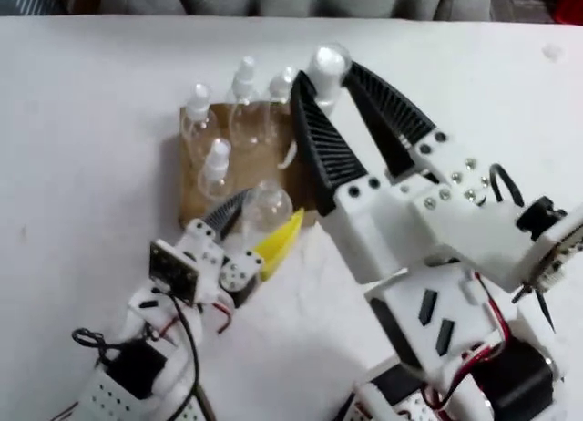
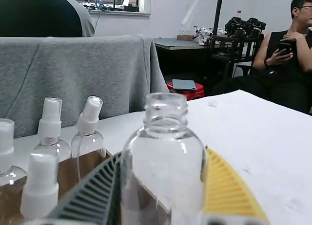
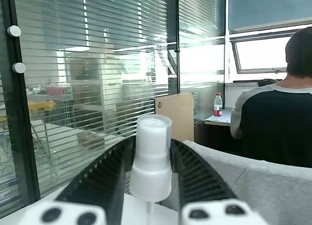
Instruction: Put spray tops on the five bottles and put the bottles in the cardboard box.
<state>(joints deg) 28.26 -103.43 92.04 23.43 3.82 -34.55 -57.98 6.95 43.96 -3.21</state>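
table: I'm looking down on a white top, with both arms standing at its near edge.
right gripper: it's clamping the spray top between black fingers, hanging just past the far right corner of the box.
box: brown cardboard, lying mid-table ahead of the left arm.
left gripper: it's grasping the open bottle, grey finger one side, yellow the other.
capped bottles: four are standing upright on the cardboard.
open bottle: it's sitting upright at the box's near edge, neck bare; I'm not able to tell whether it's touching the cardboard.
spray top: it's pointing nozzle-up, thin tube hanging below.
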